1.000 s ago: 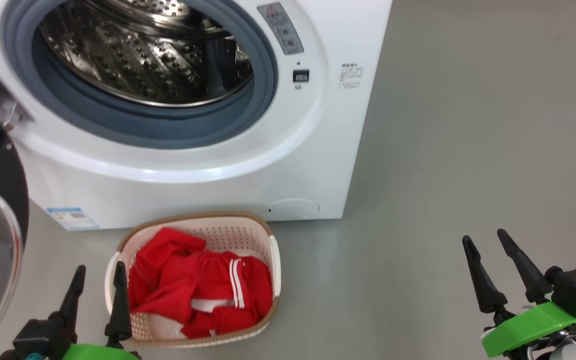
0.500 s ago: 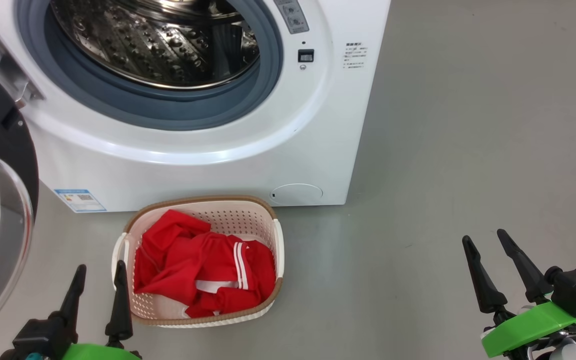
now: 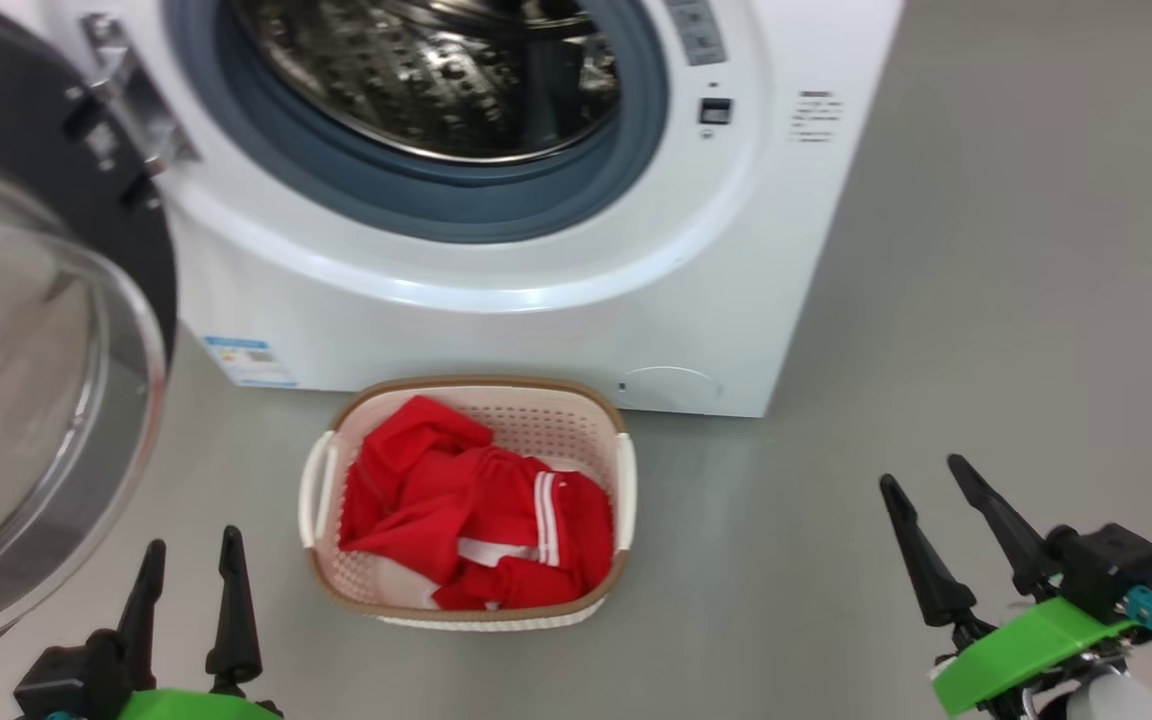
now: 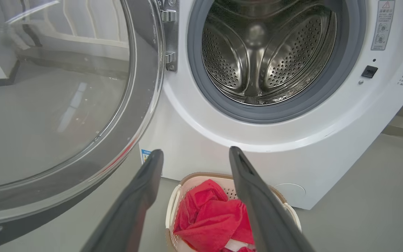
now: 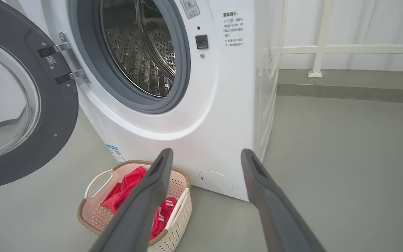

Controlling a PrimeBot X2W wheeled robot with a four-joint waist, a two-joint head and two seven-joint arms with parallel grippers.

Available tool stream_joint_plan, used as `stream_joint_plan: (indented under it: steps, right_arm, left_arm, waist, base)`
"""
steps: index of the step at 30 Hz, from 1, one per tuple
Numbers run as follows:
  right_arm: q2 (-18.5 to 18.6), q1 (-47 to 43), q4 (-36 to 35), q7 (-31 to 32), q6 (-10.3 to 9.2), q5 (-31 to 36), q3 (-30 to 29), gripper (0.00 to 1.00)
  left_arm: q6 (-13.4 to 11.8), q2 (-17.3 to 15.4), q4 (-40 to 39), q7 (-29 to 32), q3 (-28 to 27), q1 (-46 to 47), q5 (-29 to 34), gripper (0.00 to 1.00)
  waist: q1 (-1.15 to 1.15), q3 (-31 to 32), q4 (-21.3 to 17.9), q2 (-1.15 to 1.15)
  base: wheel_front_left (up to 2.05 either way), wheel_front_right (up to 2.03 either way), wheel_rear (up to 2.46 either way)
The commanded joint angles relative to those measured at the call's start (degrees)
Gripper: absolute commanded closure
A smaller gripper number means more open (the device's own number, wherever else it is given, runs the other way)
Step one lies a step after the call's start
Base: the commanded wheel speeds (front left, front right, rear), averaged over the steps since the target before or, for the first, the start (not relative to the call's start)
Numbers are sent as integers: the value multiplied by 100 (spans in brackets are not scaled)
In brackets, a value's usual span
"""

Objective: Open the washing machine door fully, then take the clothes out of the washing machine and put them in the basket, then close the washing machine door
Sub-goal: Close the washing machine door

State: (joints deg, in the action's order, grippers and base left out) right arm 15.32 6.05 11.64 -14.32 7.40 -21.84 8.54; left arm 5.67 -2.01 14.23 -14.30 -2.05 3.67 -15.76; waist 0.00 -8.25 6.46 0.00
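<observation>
Head view: washing machine [image 3: 496,300] ahead of left gripper [image 3: 192,540] and right gripper [image 3: 921,470], washing machine door [image 3: 36,380] swung open just beyond the left one. Cream basket [image 3: 476,385] holding the red clothes [image 3: 476,510] sits between them, nearer the left; both grippers spread wide, holding nothing.

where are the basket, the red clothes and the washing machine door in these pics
the basket [image 3: 481,381], head view, on its far brown rim
the clothes [image 3: 456,500], head view, on the middle of the red heap
the washing machine door [image 3: 26,400], head view, on its clear glass window
</observation>
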Motion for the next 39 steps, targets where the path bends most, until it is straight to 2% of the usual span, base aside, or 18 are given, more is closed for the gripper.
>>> stream_joint_plan:
  steps: [1,14,23,33,38,39]
  right_arm:
    - [118,205,-100,-68,9,-28,216,0]
    - [354,606,131,-68,9,-165,930,0]
    - [415,733,245,-68,9,-261,1209,0]
    - [365,941,362,-68,9,-321,1499,0]
    - [375,958,375,-68,9,-348,1539,0]
    - [376,954,376,-68,9,-355,1543,0]
  left_arm:
    - [-87,-88,-142,-70,-138,-34,-64,0]
    - [-371,-88,-174,-70,173,-338,-486,0]
    - [-468,-88,-186,-70,354,-507,-647,0]
    - [-625,-88,-396,-70,439,-667,-781,0]
    - [-584,-87,-453,-70,424,-627,-906,0]
    - [-548,-87,-498,-70,402,-604,-984,30]
  waist:
    - [0,-4,389,0]
    - [0,82,1638,0]
    - [0,144,2264,0]
    - [0,96,2367,0]
    - [0,105,2365,0]
    - [0,116,2363,0]
  base:
    - [0,0,0]
    - [0,0,0]
    - [0,0,0]
    - [0,0,0]
    - [0,0,0]
    - [0,0,0]
